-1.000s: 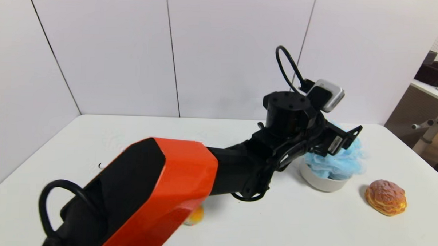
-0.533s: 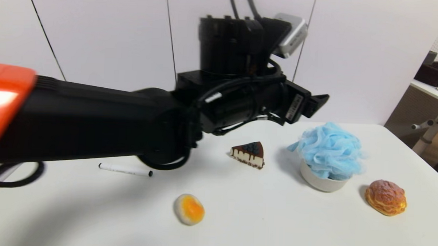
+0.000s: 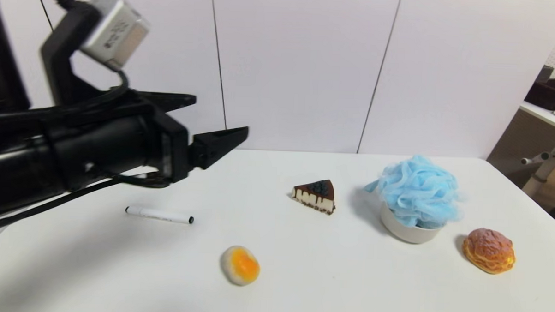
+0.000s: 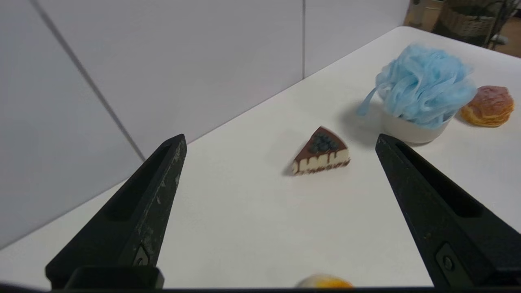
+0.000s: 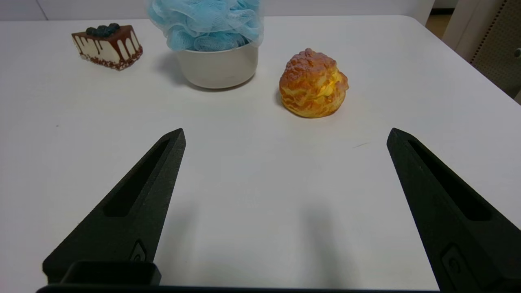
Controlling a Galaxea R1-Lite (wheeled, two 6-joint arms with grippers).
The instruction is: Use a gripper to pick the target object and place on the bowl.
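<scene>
The light blue mesh pouf (image 3: 418, 188) sits on top of the beige-grey bowl (image 3: 408, 231) at the right of the table. Both also show in the left wrist view, pouf (image 4: 423, 85) and bowl (image 4: 407, 131), and in the right wrist view, pouf (image 5: 207, 22) and bowl (image 5: 217, 67). My left gripper (image 3: 216, 121) is open and empty, raised high over the table's left side, far from the bowl; in its own view (image 4: 281, 140) the jaws stand wide apart. My right gripper (image 5: 285, 132) is open and empty, low over the near right of the table; the head view does not show it.
A chocolate cake slice (image 3: 315, 195) lies left of the bowl. A brown cream puff (image 3: 489, 250) lies right of it. A white marker pen (image 3: 159, 214) and a round orange-centred pastry (image 3: 240, 264) lie nearer the front. White wall panels stand behind the table (image 3: 272, 294).
My left arm has swung up and to the left, away from the bowl, and no longer covers the cake slice, pen and pastry. The pouf stays resting on the bowl.
</scene>
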